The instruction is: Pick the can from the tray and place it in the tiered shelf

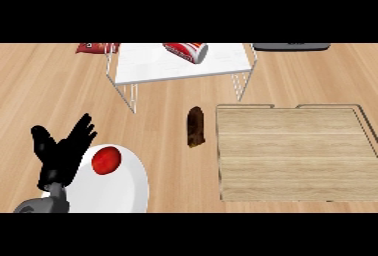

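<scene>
1. This is a kitchen: a light wood-grain counter (155, 105) fills the view.
2. On it lies a pale rectangular wooden tray (291, 155) with handle cut-outs on its far rim.
3. Left of the tray, a round white plate (122, 190) holds a red round fruit (107, 161).
4. Beyond the tray stands a white wire-legged tiered shelf (148, 67) with a red-and-white can (186, 51) lying on top.

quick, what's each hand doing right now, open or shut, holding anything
Left hand: open, fingers straight and spread, holding nothing, at the lower left.
Right hand: not in view, so its state cannot be told.
</scene>
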You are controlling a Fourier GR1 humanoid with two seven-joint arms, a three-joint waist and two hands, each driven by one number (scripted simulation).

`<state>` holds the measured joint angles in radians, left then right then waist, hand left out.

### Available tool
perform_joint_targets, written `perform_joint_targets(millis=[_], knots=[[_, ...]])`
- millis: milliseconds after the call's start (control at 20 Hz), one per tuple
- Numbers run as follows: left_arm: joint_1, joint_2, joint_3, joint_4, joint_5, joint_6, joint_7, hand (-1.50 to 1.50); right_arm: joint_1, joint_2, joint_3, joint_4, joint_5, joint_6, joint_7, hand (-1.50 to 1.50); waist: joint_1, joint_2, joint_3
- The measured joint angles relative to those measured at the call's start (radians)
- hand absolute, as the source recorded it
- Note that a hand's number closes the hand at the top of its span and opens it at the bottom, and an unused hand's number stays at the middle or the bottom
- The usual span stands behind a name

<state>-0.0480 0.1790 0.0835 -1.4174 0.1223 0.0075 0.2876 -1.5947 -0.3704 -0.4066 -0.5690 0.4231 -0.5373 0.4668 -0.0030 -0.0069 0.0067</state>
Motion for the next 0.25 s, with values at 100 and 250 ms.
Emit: perform_joint_targets(millis=[100,250], knots=[[0.004,0.0,0.003,-0.001,0.003,-0.003,-0.001,0.0,0.032,-0.046,-0.015,-0.03,-0.028,0.056,0.003,-1.5,-0.003,-0.001,0.0],[0.009,-0.002,0.0,0.0,-0.004,-0.002,-0.01,0.0,0.079,-0.094,-0.03,-0.089,-0.068,0.132,0.014,-1.5,-0.007,-0.003,0.0]])
